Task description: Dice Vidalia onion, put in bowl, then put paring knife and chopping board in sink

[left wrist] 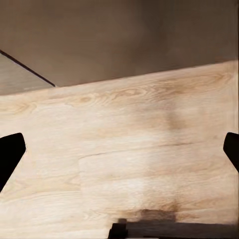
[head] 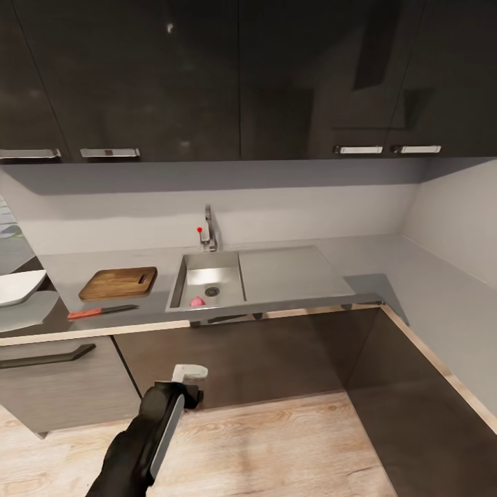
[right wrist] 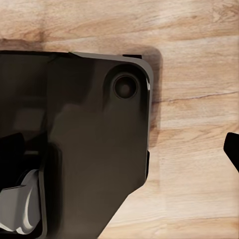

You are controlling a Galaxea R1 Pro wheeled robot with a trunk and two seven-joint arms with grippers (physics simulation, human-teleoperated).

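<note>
While the robot stands back from the counter (head: 290, 266), the Vidalia onion (head: 197, 301), a small pinkish lump, lies in the sink (head: 181, 279) beside the drain, up and ahead of the left gripper (head: 189, 373), the nearer arm. That gripper hangs low over the wooden floor (left wrist: 124, 149), jaws spread and empty. Whether the right gripper is released or clenched cannot be told. Left of the sink, the paring knife (head: 102, 311) lies along the counter's front edge, blade toward the sink, just before the chopping board (head: 119, 282).
</note>
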